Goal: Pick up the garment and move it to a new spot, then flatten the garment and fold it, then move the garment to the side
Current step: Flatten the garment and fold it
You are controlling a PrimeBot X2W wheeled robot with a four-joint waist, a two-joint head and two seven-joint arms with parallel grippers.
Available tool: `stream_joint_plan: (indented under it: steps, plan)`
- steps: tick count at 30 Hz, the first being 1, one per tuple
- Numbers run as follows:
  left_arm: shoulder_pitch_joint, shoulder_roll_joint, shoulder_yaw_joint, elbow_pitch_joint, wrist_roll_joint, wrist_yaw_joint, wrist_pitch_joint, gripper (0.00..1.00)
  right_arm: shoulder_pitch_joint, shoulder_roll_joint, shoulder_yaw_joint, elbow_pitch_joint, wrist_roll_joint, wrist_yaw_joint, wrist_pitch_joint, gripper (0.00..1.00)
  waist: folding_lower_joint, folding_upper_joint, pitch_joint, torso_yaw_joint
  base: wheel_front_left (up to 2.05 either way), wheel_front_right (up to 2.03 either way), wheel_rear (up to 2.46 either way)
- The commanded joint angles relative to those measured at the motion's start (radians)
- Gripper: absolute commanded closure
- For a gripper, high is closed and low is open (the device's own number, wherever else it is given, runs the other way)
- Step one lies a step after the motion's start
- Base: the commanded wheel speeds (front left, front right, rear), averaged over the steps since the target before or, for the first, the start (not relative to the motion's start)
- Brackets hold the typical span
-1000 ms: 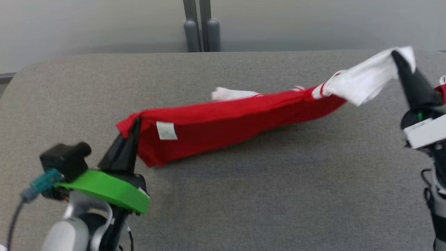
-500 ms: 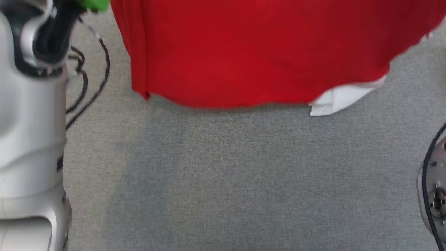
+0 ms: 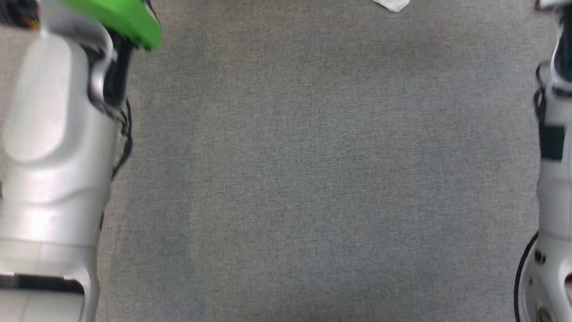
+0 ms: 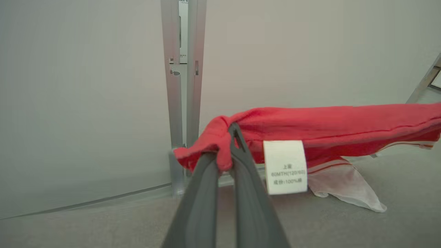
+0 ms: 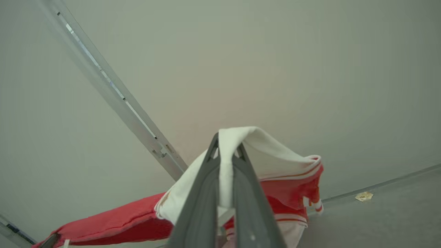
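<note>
Grey woven fabric covers the bench (image 3: 313, 179), bare across the middle of the head view, with a pale grey wall (image 4: 86, 103) and an upright metal post (image 4: 182, 86) behind its far edge. Item: garment (image 4: 327, 120), red body with white trim, held clear of the bench and drawn out into a long, loosely bunched band between the two grippers, at the far side near the wall. Left gripper (image 4: 224, 151) – fingers pressed together on a gathered red corner of the cloth, a white care label (image 4: 285, 167) hanging just right of the pinch. Below the band a white fold with red stripes (image 4: 344, 186) droops, its tip lying on the bench. Right gripper (image 5: 226, 146) – fingers pinched on a white edge of the garment, which arches over the fingertips; striped white cloth hangs beside them, and the red body runs off to that view's lower left. Left forearm (image 3: 49, 156), pale, with a green ring (image 3: 120, 18) at its wrist, on the left of the head view; right forearm (image 3: 554, 179) on the right. Small white tip of cloth (image 3: 392, 4) at the far edge of the head view. Sundry: one small tan scrap (image 5: 364, 196) on the bench near the wall.
</note>
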State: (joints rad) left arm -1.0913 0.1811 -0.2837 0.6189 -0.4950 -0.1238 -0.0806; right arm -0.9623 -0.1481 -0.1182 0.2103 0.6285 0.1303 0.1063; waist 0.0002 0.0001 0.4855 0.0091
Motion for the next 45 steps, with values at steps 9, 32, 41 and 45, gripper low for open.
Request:
stream_joint_plan:
  steps: [9,32,41,45]
  plan:
    - [0.563,0.055,-0.089,-0.047,-0.111,-0.005,-0.084,1.00,0.732,-0.013,0.017,-0.148,0.160,0.001,-0.072,1.00,-0.0002,-0.0001,-0.131,-0.008,0.00,0.00,0.00]
    - [1.090,0.123,-0.143,-0.743,-0.200,0.208,0.219,1.00,1.100,-0.124,-0.061,-0.309,0.184,0.000,0.069,1.00,-0.0002,-0.0001,-0.209,0.048,0.00,0.00,0.00]
    - [0.781,0.081,-0.184,-0.596,-0.189,0.199,0.391,1.00,0.795,-0.133,-0.030,-0.211,0.016,0.000,0.313,1.00,-0.0002,-0.0001,-0.160,0.070,0.00,0.00,0.00]
    - [0.713,0.056,-0.205,-0.497,-0.172,0.203,0.410,0.13,0.728,-0.135,-0.007,-0.178,-0.058,0.000,0.347,0.00,-0.0002,-0.0001,-0.156,0.068,0.00,0.00,0.00]
